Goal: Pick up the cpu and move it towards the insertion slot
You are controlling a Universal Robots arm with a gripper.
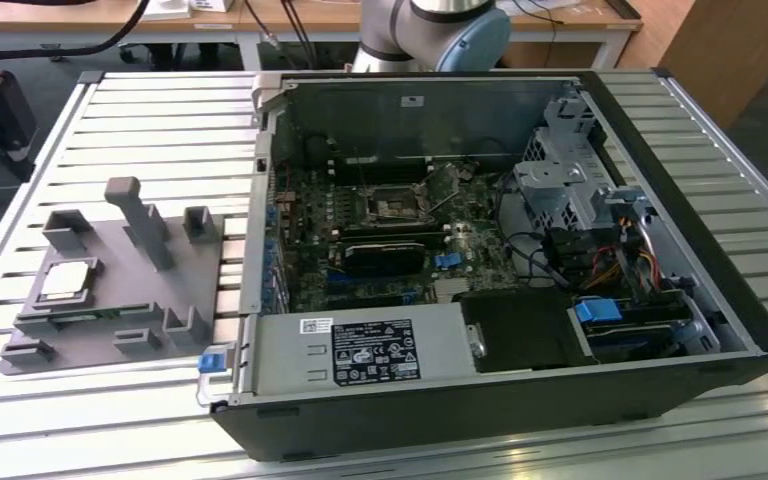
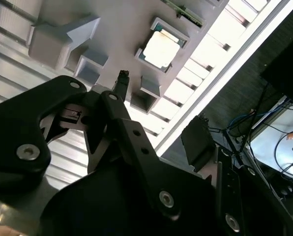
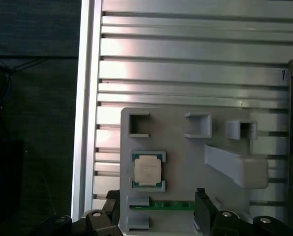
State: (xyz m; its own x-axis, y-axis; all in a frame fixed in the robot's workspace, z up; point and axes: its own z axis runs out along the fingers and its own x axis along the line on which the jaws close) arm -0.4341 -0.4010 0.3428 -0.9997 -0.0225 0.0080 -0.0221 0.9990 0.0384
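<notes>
My gripper (image 3: pixel 156 215) hangs open and empty, 2 fingers (image 3: pixel 203 209) wide apart. The cpu (image 3: pixel 147 170) lies just ahead of it in its grey fixture (image 3: pixel 181 162), untouched. I judge pickup is pending; it needs centring over the cpu.

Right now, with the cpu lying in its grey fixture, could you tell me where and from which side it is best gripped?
Probably by its two bare opposite edges, coming straight down from above. The cpu lies flat in the grey fixture, and raised walls cap its other two edges, so only the uncapped pair is free to pinch.
</notes>
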